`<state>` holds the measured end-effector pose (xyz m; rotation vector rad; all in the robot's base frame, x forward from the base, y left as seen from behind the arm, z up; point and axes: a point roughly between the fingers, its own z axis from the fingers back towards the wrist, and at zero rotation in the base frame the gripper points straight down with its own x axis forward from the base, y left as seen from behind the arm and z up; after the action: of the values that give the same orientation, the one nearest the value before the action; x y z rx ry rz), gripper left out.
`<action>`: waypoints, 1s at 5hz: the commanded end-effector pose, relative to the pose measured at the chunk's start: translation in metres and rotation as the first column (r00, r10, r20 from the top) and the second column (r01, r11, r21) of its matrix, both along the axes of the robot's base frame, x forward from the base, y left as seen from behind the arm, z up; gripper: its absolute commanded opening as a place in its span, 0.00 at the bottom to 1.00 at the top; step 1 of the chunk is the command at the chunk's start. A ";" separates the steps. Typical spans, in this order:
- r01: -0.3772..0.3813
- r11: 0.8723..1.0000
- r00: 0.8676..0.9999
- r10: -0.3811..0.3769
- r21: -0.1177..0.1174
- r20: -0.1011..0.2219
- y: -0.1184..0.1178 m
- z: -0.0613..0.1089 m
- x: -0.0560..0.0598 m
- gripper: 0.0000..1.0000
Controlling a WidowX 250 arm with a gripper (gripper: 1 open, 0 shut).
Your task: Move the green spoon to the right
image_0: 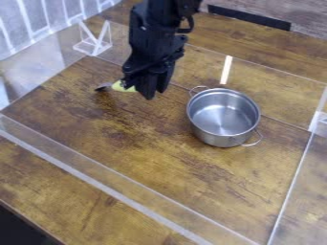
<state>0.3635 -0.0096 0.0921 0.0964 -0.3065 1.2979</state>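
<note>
Green spoon [120,85]: small flat yellow-green plastic piece, upper centre-left of frame, only its left end visible; rest hidden behind the tool [147,91]. Long axis approx. left–right in frame, slightly tilted w/ the left end a bit lower; a dark tip shows at the far left end. Cannot tell which end is bowl vs. handle. Colour bright lime against the dark wood; surface detail too small to read.

Tool: black, pointing steeply down, fingers bunched narrow over the spoon's right part. Jaws look nearly closed around the spoon, but contact is hidden by the tool body, so grip cannot be confirmed.

Steel pot [224,117]: right of centre, upright, well apart from spoon, just right of tool.

Table [141,153]: dark wood, w/ clear acrylic rim at the edges.
</note>
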 end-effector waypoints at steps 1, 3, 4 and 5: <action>0.077 0.997 0.996 -0.078 0.012 0.037 -0.021 0.015 -0.007 0.00; 0.251 0.968 0.966 -0.252 0.025 0.053 -0.047 0.020 -0.021 0.00; 0.283 0.959 0.957 -0.284 0.027 0.054 -0.040 0.008 -0.033 0.00; 0.338 0.941 0.939 -0.338 0.022 0.058 -0.026 -0.014 -0.049 0.00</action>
<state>0.3093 -0.0397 0.0574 0.0594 -0.3046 0.9512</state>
